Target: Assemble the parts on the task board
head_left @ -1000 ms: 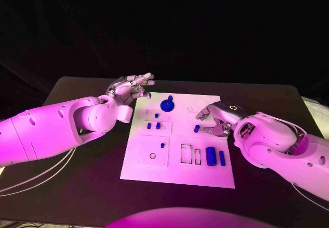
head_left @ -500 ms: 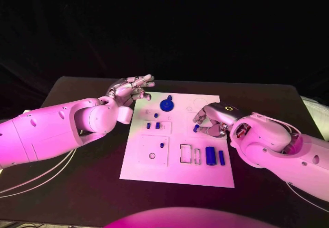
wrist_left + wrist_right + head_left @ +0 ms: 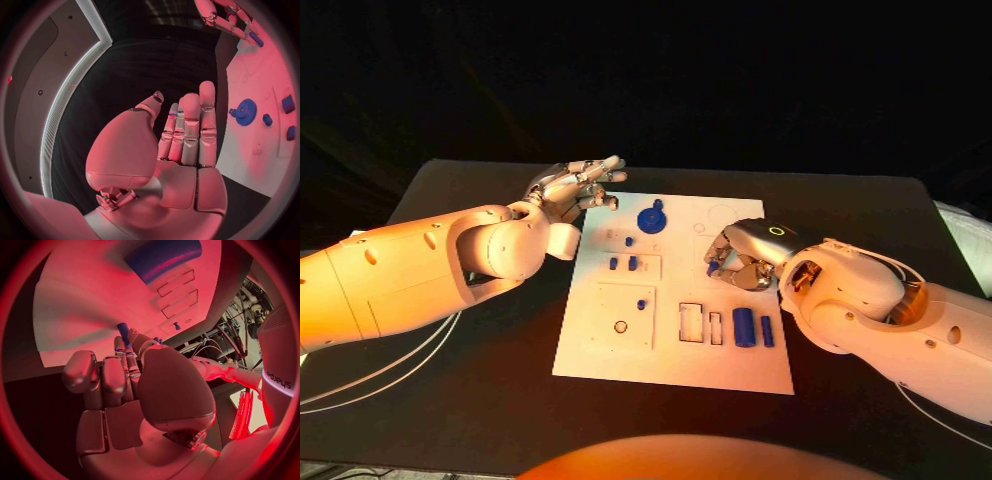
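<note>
While my right hand point(image 3: 741, 255) pinches a small blue part point(image 3: 714, 267) over the task board point(image 3: 672, 345), left hand point(image 3: 577, 184) fingers partly open at board's 11 o'clock, holding nothing

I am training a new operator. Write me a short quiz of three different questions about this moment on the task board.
1. True or false: the left hand holds a blue part.
2. Which hand pinches the small blue peg over the task board? A. left B. right C. neither
3. Fill in: the blue gear lies on the board near the ___ hand.

Key
1. False; its fingers are partly open and it holds nothing.
2. B; the right hand pinches it.
3. left
</note>
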{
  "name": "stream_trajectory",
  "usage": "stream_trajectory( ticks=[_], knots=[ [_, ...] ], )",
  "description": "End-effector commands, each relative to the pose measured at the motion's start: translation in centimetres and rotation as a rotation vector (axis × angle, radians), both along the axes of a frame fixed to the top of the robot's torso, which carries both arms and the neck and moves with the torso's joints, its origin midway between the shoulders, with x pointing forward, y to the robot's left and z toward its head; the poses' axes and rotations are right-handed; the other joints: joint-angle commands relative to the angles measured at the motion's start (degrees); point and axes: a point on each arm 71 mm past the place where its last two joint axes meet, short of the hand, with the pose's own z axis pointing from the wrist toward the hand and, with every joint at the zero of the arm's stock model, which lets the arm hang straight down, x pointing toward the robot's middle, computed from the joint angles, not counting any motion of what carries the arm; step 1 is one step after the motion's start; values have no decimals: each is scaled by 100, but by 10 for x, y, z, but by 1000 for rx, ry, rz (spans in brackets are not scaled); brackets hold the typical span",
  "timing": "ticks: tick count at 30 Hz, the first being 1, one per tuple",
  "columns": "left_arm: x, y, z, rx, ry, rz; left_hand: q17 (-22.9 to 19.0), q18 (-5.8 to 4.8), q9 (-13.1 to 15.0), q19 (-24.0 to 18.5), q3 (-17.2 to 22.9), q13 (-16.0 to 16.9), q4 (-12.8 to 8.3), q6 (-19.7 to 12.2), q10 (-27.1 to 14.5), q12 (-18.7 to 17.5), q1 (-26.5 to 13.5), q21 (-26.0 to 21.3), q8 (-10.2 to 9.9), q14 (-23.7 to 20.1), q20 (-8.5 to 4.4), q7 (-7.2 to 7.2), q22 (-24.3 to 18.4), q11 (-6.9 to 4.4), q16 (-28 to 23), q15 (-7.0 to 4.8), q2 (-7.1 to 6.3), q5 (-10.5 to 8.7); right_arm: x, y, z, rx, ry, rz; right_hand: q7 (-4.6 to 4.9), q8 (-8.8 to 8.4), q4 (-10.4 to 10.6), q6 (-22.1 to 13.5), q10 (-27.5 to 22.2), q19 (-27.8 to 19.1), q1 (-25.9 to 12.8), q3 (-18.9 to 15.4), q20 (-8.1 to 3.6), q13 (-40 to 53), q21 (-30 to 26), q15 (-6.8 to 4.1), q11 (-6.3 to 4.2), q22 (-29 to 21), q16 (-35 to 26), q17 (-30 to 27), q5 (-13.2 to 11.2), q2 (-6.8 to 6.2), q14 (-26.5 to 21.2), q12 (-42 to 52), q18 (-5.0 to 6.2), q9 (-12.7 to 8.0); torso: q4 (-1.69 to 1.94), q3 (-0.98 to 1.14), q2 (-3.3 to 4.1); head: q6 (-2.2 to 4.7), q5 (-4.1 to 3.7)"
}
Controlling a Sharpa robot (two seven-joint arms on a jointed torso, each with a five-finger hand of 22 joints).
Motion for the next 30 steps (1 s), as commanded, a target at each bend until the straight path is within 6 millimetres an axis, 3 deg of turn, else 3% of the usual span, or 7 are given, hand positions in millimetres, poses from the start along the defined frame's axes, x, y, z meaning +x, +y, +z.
stream_trajectory(
  ticks=[1,8,16,26,30],
  knots=[
    [-1,-2,1,-9,-8,-20,-10,53,-5,8,-33,5,-9,-36,-50,8,29,-30,23,-37,38,-10,-5,5,28,5,12,37,-2,3,-6,-30,15,17,4,30,2,59,51,41,20,46,2,-8,12,21,-9,7,40,8,-14,53,163,6,-4,8,-3,-2,-6,-11,5],
    [-1,-2,1,-9,-8,-21,-10,53,-5,8,-33,5,-9,-36,-50,8,29,-30,23,-37,38,-10,-5,5,28,5,12,37,-1,3,-8,-28,12,4,5,32,45,106,103,49,-20,82,-4,-9,25,15,-11,23,56,21,-16,68,162,-15,-6,9,-5,-4,-3,-13,7],
    [-1,-2,1,-9,-8,-20,-13,54,-4,8,-36,6,-9,-38,-54,15,29,-32,27,-39,39,-9,-7,5,30,5,21,37,-1,2,0,51,-58,-18,-24,127,47,350,393,141,52,278,-48,19,165,-46,-70,238,107,62,-17,248,163,20,-40,55,-2,0,-8,-21,-9],
    [0,0,0,-8,-9,-16,-14,54,-3,8,-37,6,-9,-38,-55,18,29,-32,28,-40,39,-9,-7,6,31,6,25,38,-12,5,20,202,-115,-7,-27,155,-25,420,503,195,116,382,-78,23,256,-72,-92,376,122,61,-13,248,160,-2,-66,78,5,9,-3,8,-13],
    [0,0,0,-9,-9,-17,-15,54,-3,8,-38,7,-8,-39,-57,21,29,-33,30,-40,40,-9,-8,6,32,6,28,38,-21,13,25,257,-113,17,-13,146,-48,414,508,204,130,423,-83,19,272,-72,-86,396,129,62,-8,242,159,-30,-70,79,1,-2,2,0,-2]
  ],
)
